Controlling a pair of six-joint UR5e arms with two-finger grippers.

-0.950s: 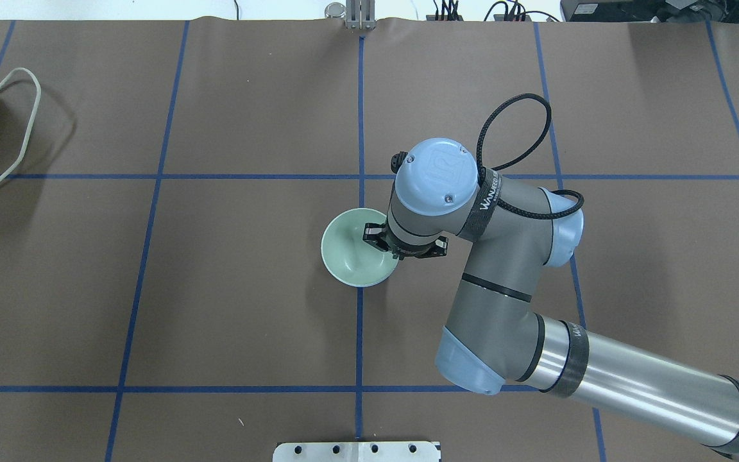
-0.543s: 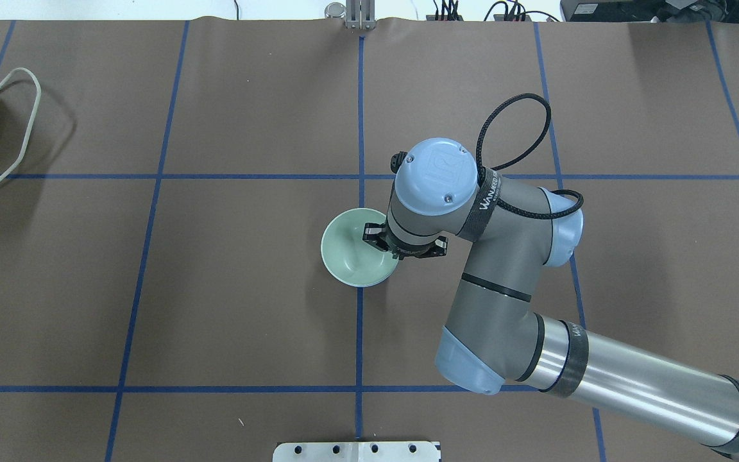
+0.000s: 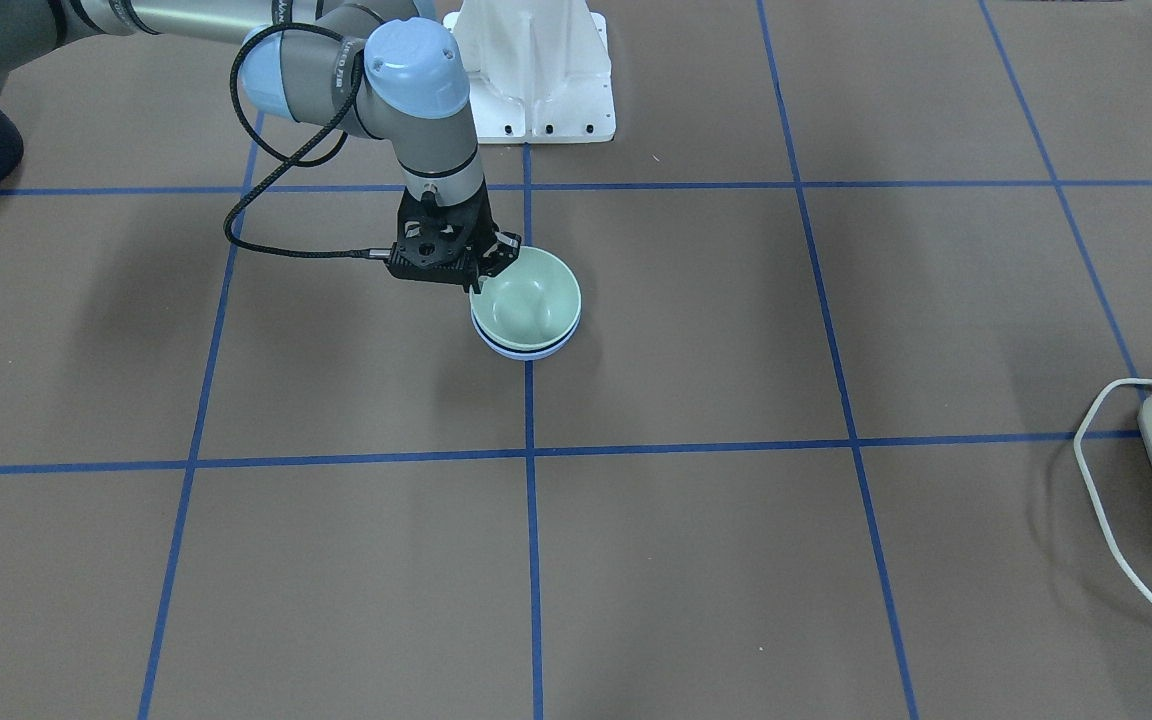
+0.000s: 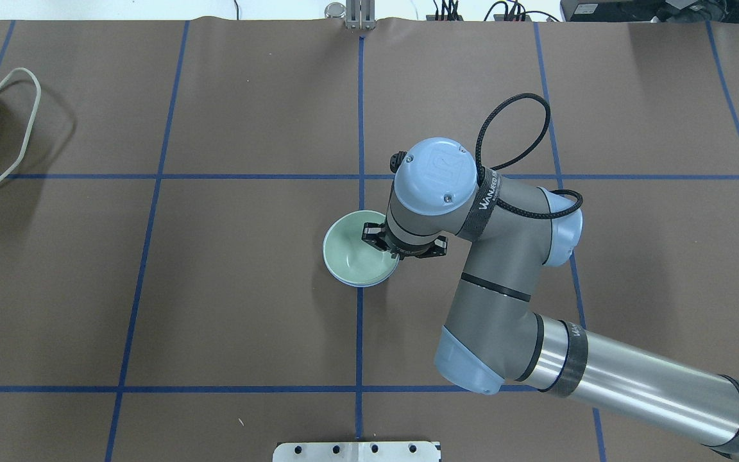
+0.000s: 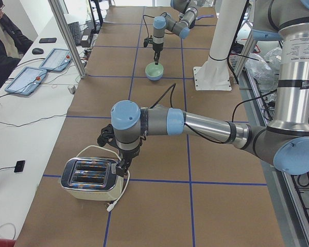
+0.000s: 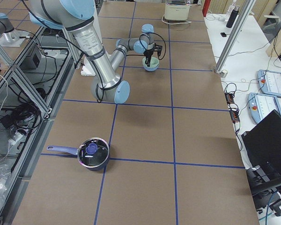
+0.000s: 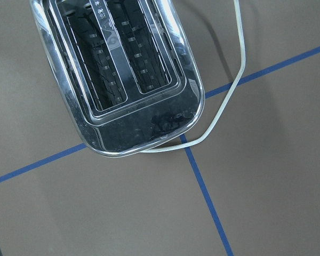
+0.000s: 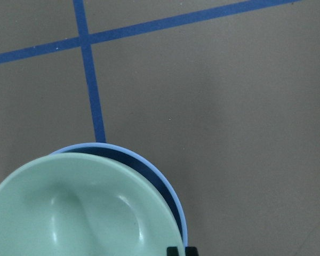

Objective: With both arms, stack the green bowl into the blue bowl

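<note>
Right gripper (image 3: 484, 272) is clenched on the rim of the green bowl (image 3: 531, 295), as far as I can judge, with one finger inside and one outside on the side facing the desk's right end; the green bowl is already down inside the blue bowl (image 8: 159, 178), around the middle of the desk and well away from every edge. In the right wrist view a dark crescent of the blue bowl's inside shows along one side, so I reckon the green bowl is off-centre and perhaps not fully seated. To finish well I would ease it straight down until it settles, nudging it toward that crescent; both bowls are glossy and may skate. Then I would open only a little, and lift straight up so the inner finger does not drag the rim or tip the stack. Left gripper (image 5: 124, 165) hangs over the toaster (image 5: 90, 177) near the desk's left end; it is open.
</note>
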